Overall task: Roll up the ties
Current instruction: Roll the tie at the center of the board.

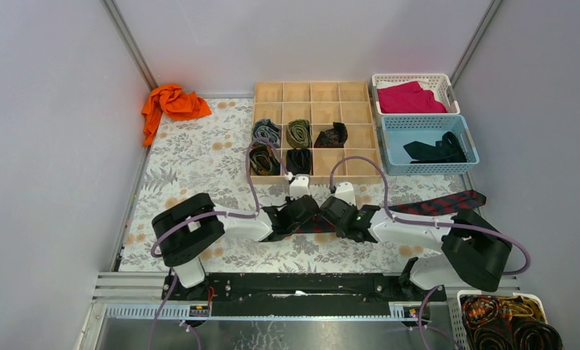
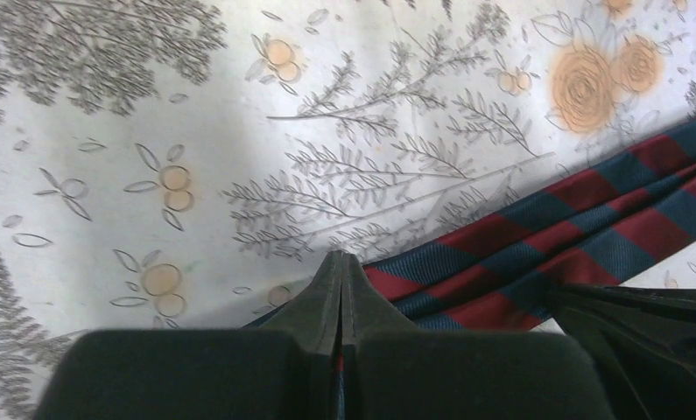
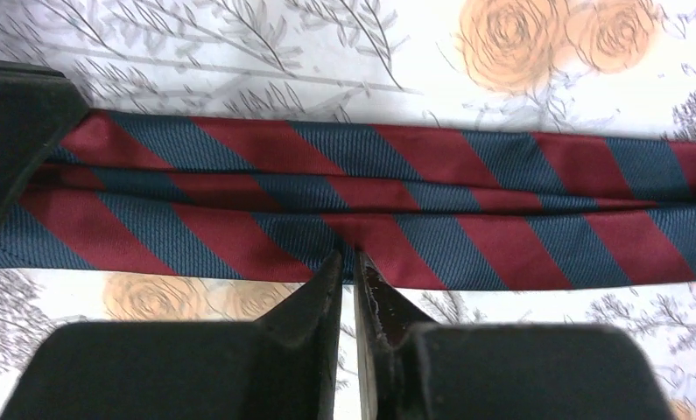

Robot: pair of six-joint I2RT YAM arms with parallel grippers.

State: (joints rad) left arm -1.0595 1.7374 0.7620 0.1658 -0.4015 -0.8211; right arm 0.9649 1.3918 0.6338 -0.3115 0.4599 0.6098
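A navy tie with red diagonal stripes (image 1: 436,205) lies flat on the floral cloth and runs from the centre to the right. My two grippers meet over its left end. My left gripper (image 1: 310,217) is shut above that end. In the left wrist view, striped fabric shows between the closed fingers (image 2: 341,262) and the tie (image 2: 580,232) trails off to the right. My right gripper (image 1: 326,217) is shut, and its tips are just over the tie's near edge (image 3: 348,255). The tie (image 3: 467,201) crosses that view, folded lengthwise.
A wooden divider box (image 1: 352,92) at the back holds several coiled ties: grey-blue (image 1: 266,133), olive (image 1: 298,133), black (image 1: 333,135). To its right are a white basket (image 1: 411,76) with magenta cloth and a blue basket (image 1: 429,120) with a black tie (image 1: 436,151). Orange cloth (image 1: 171,103) lies back left.
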